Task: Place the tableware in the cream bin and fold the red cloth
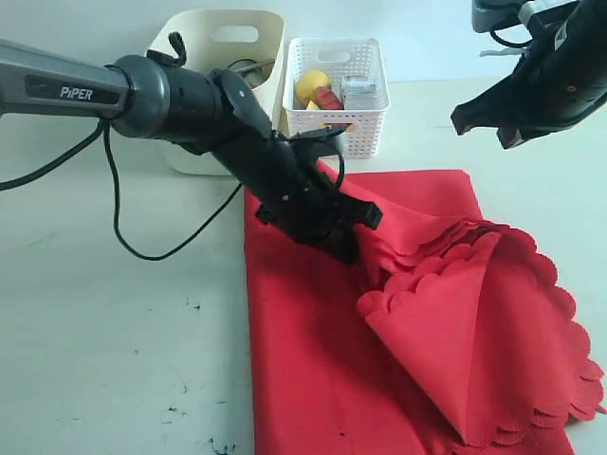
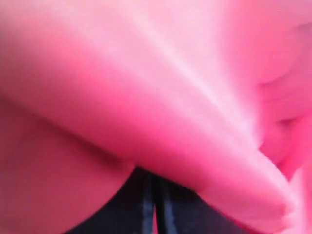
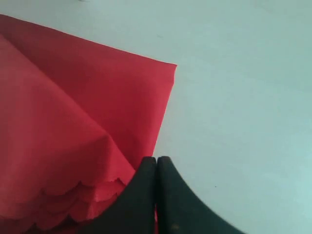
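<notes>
The red cloth [image 1: 313, 370] lies on the table, its scalloped edge thrown over into a loose peaked fold [image 1: 455, 322] on the right. My left gripper [image 1: 347, 248] presses down near the cloth's far middle, shut on a pinch of the fabric. In the left wrist view the red cloth [image 2: 146, 87] fills the picture and a red sliver shows between the dark fingers [image 2: 144, 204]. My right gripper [image 1: 461, 118] hangs above the table's far right, shut and empty; its wrist view shows the closed tips [image 3: 156, 161] over the cloth's corner [image 3: 161, 73]. The cream bin [image 1: 190, 43] stands at the back; little of the tableware inside it shows.
A white lattice basket [image 1: 338, 128] beside the bin holds a lemon [image 1: 312, 85] and other food. The left arm's black cable [image 1: 133, 237] loops over the pale table [image 1: 104, 351]. Small dark specks mark the table near the front.
</notes>
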